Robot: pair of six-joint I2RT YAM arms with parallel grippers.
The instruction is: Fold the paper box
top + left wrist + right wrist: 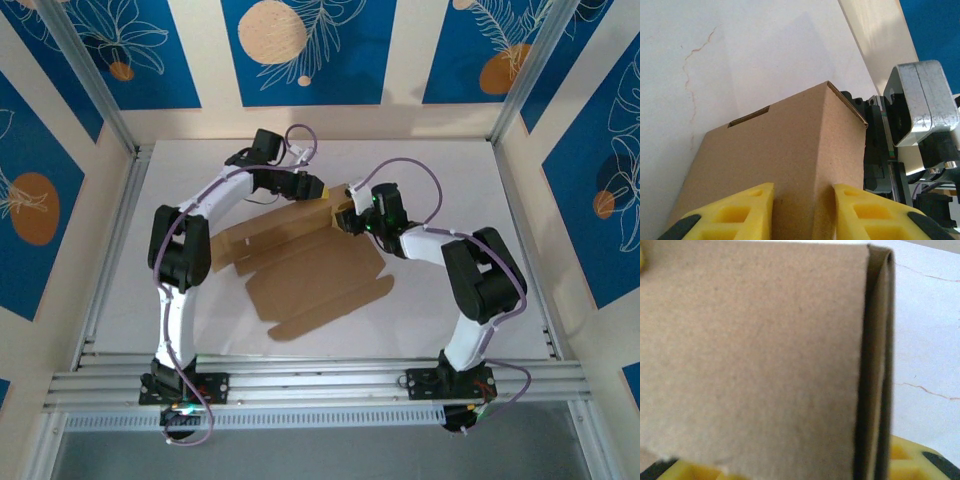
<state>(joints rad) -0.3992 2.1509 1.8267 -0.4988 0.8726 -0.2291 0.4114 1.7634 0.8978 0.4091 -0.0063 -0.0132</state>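
Left gripper point(318, 190), seen from above, is stretched to the far middle of the white table point(450, 170), its yellow tips at a raised flap of the paper box point(310, 275). The right gripper point(348, 215) meets that flap from the right, just beside the left one. The rest of the brown sheet lies flat at the table's centre, between the two arms.

On the left wrist, the yellow fingers point(740, 210) stand narrow, closing on an upright folded corner of the box point(790, 140); a slot is cut near its top edge.

On the right wrist, a blurred cardboard panel point(750, 355) with a doubled right edge stands before the yellow fingers point(910, 460). Whether they grip it I cannot tell.
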